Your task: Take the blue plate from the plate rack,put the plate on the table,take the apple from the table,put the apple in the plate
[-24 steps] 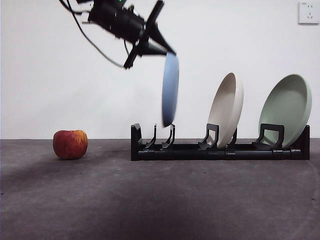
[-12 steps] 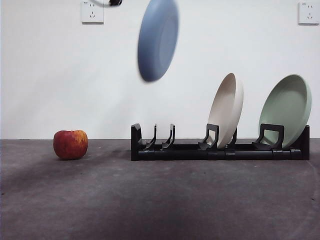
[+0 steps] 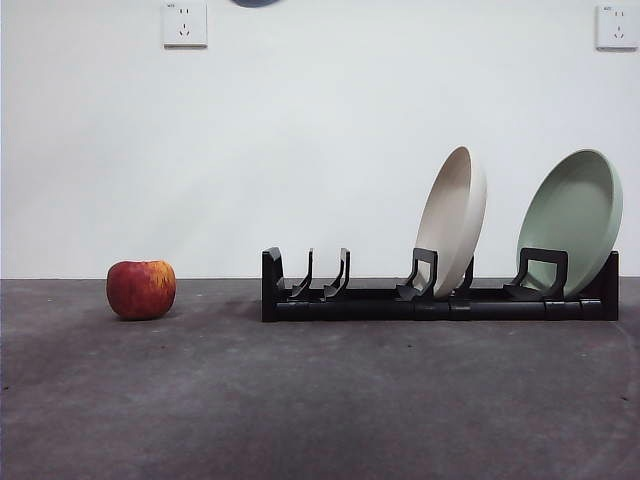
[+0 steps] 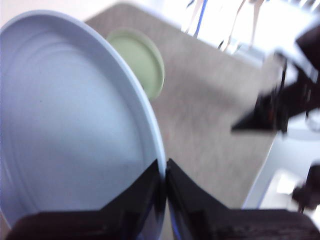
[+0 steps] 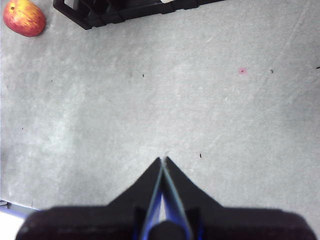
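Note:
The blue plate (image 4: 65,125) fills the left wrist view, lifted high over the table, with my left gripper (image 4: 163,167) shut on its rim. From the front only a sliver of the blue plate (image 3: 255,3) shows at the top edge. The apple (image 3: 141,289) rests on the table (image 3: 320,400) left of the plate rack (image 3: 440,300), whose left slots stand empty. My right gripper (image 5: 163,162) hangs shut and empty above bare table, with the apple (image 5: 24,17) and the plate rack (image 5: 125,7) far off.
A beige plate (image 3: 455,220) and a pale green plate (image 3: 575,220) lean in the rack's middle and right holders. The green plate (image 4: 140,62) also shows beyond the blue one. The other arm (image 4: 280,110) appears blurred in the left wrist view.
The blue plate has risen out of the rack and up to the left, almost leaving the front view. The arm holding it has gone above the frame. Apple and rack stayed put.

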Action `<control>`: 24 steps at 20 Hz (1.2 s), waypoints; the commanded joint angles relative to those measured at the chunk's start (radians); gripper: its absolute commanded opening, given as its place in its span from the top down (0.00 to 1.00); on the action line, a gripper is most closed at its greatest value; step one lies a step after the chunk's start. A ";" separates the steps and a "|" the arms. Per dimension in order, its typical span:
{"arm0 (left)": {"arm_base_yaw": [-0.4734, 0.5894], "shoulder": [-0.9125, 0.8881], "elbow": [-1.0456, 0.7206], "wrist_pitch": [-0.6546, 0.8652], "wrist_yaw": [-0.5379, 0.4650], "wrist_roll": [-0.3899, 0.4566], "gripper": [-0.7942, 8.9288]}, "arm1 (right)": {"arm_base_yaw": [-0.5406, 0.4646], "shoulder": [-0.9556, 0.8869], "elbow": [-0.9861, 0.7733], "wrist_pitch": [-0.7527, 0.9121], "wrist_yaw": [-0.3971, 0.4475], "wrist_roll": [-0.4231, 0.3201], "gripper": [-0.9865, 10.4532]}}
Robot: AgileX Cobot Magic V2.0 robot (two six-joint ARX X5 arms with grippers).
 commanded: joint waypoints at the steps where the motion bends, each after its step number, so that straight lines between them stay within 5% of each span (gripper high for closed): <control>1: -0.082 -0.074 -0.195 0.001 -0.077 -0.001 0.93 | 0.001 0.000 0.003 0.005 -0.002 -0.009 0.91; 9: -0.333 -0.042 -0.663 0.005 -0.506 -0.169 0.93 | 0.001 0.000 0.003 0.007 -0.001 -0.051 0.91; 14: -0.360 -0.014 -1.009 0.393 -0.427 -0.142 0.93 | 0.001 0.000 0.003 0.006 0.031 -0.061 0.91; 24: -0.361 0.182 -1.107 0.532 -0.383 -0.053 0.93 | 0.001 0.000 0.003 0.027 0.037 -0.063 0.91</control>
